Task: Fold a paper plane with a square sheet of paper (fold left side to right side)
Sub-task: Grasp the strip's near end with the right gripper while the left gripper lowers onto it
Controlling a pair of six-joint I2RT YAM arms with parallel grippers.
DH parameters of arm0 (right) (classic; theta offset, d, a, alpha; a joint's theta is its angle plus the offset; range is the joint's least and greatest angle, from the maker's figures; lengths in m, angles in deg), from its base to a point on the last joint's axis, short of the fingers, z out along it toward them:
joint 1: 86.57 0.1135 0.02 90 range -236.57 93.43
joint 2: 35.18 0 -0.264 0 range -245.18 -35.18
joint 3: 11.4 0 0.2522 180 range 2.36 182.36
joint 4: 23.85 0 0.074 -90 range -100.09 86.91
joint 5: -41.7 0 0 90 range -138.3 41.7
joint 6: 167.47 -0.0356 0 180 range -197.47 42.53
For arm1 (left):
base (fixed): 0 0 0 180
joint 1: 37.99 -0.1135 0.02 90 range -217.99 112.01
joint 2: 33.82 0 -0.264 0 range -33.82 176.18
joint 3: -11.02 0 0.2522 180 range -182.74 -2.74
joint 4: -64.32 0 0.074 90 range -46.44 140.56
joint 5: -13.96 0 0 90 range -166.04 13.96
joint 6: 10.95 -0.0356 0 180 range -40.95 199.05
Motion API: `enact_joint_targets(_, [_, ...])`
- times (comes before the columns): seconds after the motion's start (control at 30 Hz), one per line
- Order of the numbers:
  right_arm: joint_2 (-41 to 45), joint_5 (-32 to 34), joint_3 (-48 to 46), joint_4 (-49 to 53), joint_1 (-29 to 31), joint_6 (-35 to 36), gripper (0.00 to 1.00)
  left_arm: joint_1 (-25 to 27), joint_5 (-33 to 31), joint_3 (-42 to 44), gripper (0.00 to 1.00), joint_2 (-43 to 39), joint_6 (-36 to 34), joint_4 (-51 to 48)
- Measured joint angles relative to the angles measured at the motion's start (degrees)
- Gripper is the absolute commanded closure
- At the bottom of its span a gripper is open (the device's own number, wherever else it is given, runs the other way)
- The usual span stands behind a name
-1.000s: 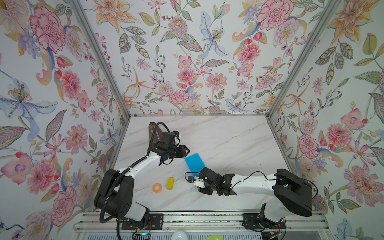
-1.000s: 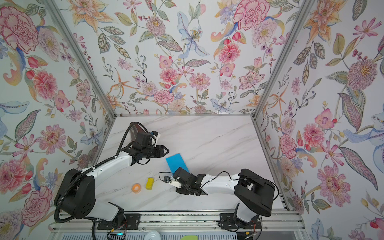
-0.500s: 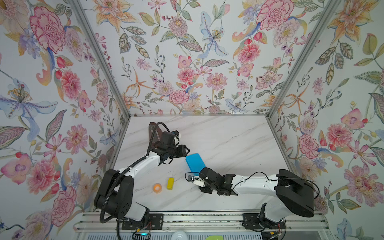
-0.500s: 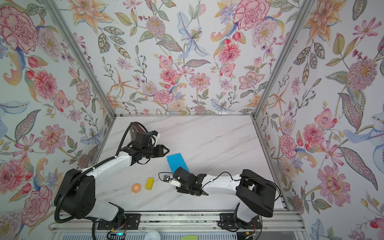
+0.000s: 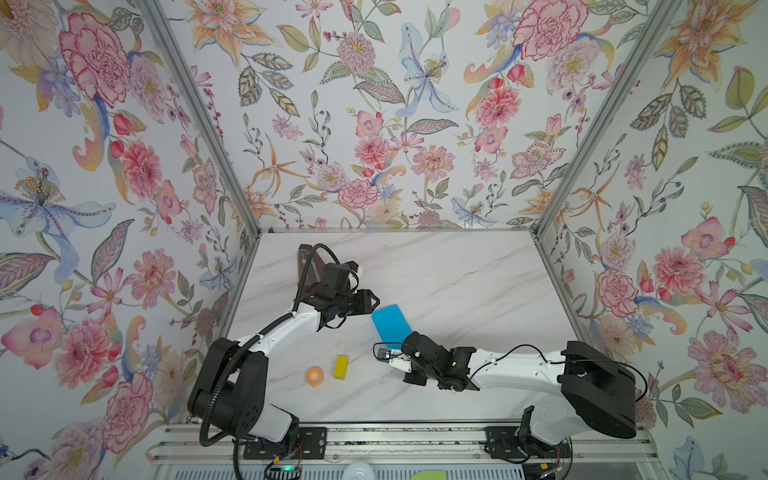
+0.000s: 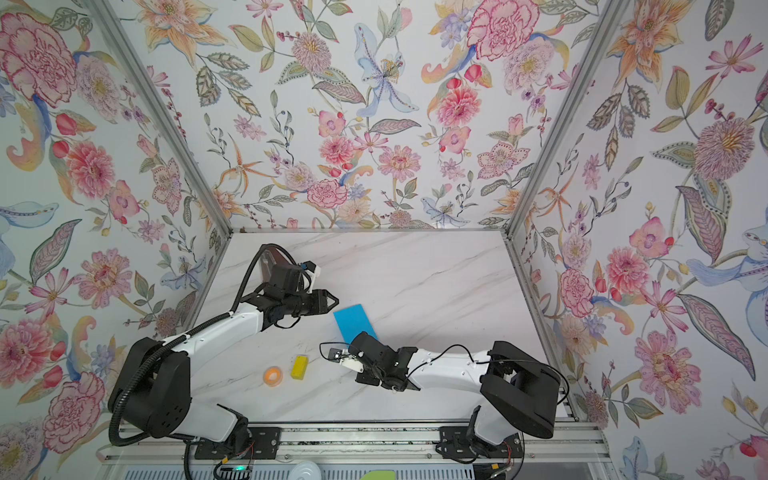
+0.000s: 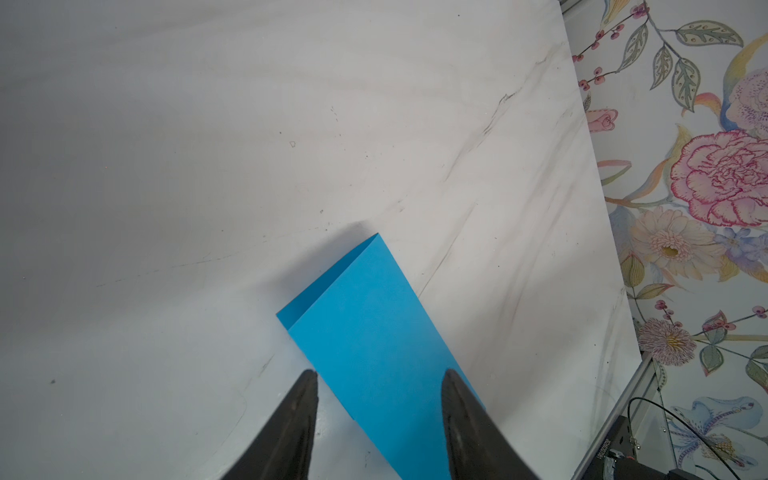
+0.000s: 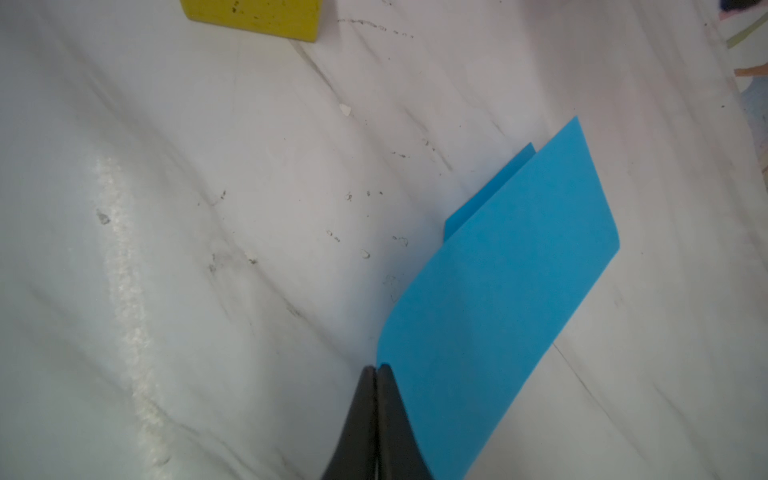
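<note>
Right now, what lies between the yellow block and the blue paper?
Only bare marble table, lightly speckled, separates the yellow block from the blue paper; the right wrist view shows it.

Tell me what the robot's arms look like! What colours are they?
Both the left arm and right arm have smooth white shells with chunky black joints. A ribbed black hose loops along the left one; a thin black wire runs over the right. The left gripper and right gripper have dark, pointed fingers.
</note>
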Motion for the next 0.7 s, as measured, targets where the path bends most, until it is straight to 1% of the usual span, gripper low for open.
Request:
enact_joint_targets(0.1, [1.03,-0.96,-0.24,0.50,-0.48,-0.35,1.00,0.00,0.55,0.00,0.52,0.24,0.00,0.07])
enact_joint_targets(0.23, [2.80,-3.28,-0.24,2.25,-0.96,-2.80,1.00,0.02,2.62,-0.02,0.55,2.05,-0.04,0.37])
enact_joint_targets(0.33, [4.04,-6.05,-0.22,4.00,-1.11,-6.80,1.00,0.28,4.17,-0.15,0.57,3.72,-0.07,0.37])
enact_joint_targets(0.43, [4.48,-9.73,-0.15,5.46,-1.11,-12.70,1.00,1.22,5.29,-1.40,0.60,6.67,-0.26,0.39])
enact_joint_targets(0.53, [4.50,-13.97,-0.11,5.57,-1.03,-19.58,1.00,2.73,6.16,-2.47,0.67,8.66,-0.63,0.48])
enact_joint_targets(0.7, [4.46,-19.37,-0.11,1.64,-0.79,-29.92,1.00,4.63,7.98,-4.59,0.84,10.78,-1.20,0.90])
